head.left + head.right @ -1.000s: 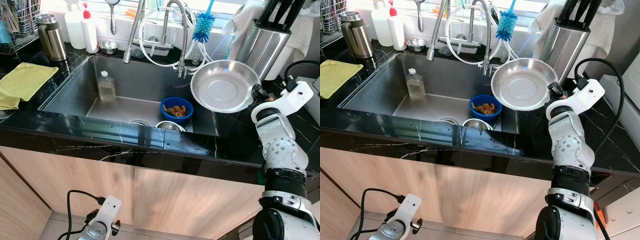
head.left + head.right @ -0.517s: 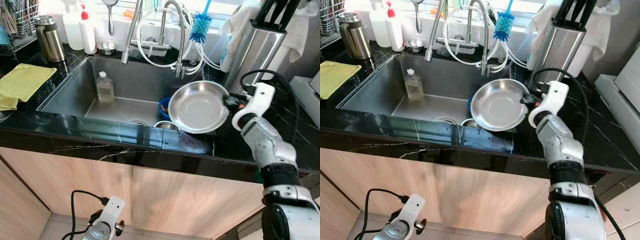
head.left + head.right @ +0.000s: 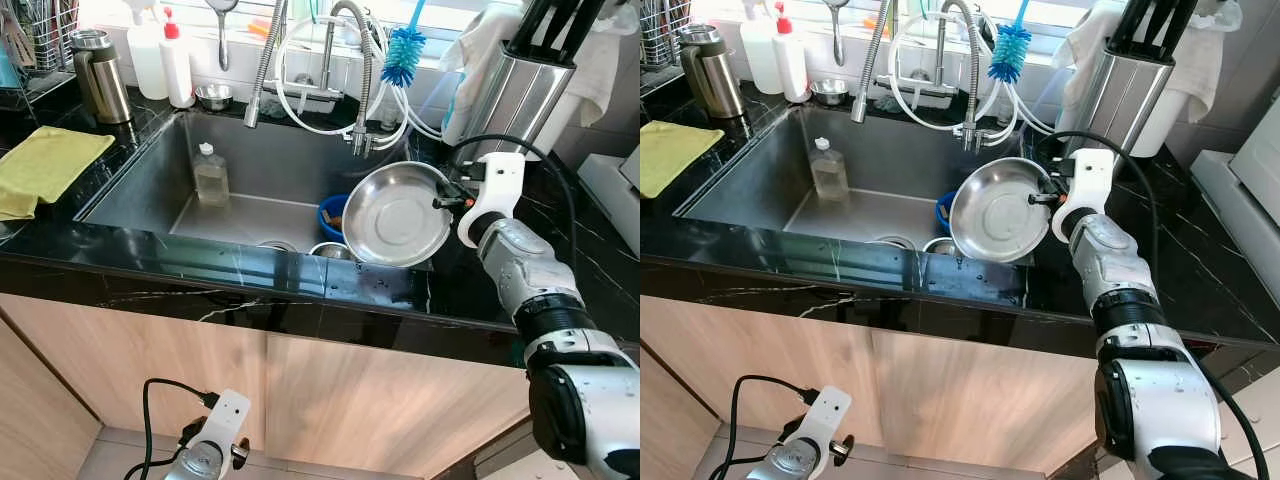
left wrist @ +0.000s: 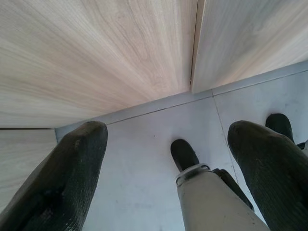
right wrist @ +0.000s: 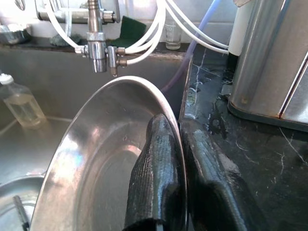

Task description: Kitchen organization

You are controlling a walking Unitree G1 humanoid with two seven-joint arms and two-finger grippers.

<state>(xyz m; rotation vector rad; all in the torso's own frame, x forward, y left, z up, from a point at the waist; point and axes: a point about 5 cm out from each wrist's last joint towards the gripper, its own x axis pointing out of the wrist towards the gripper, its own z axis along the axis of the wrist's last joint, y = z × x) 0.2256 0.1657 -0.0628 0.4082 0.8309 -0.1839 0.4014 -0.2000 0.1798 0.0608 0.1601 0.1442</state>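
Now lower — right tool (image 5: 180,192) tilts steel pan (image 3: 395,215) over sink (image 3: 150,160).

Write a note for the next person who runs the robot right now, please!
Right gripper: shut on the rim of the steel pan, held tilted over the right end of the sink.
Left gripper: open, hanging idle by the cupboard doors.
In the sink: blue bowl with food scraps, clear bottle, small steel bowl.
Done: pan gripped.
Left: set the pan down, probably in the sink, then tidy the rest.
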